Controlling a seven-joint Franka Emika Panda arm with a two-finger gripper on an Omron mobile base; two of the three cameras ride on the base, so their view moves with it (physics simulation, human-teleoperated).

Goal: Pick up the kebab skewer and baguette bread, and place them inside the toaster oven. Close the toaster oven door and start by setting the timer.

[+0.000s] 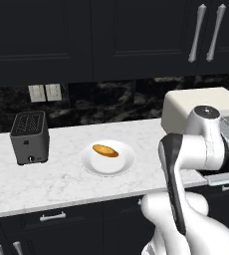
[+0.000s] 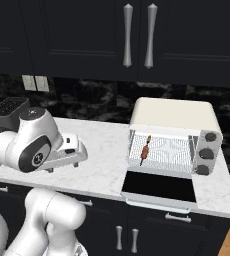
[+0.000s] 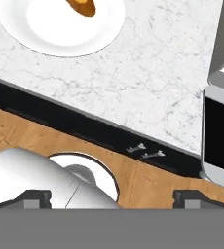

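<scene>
Jaws spread wide, nothing between them, gripper (image 3: 112,197) up over the counter's front edge, pointing down at the floor. Marble counter (image 1: 61,174) stretching away ahead of the jaws. Toaster oven (image 2: 174,137) off to one side, toaster oven door (image 2: 159,187) dropped flat open. White plate (image 1: 108,158) out beyond the jaws, well apart. Baguette bread (image 1: 105,150) lying on that plate. Kebab skewer (image 2: 146,147) already on the rack inside the oven.

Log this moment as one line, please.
reddish-brown kebab skewer: on rack in cream toaster oven | dark glass door: open | golden baguette: on white plate | gripper: open, empty
</scene>
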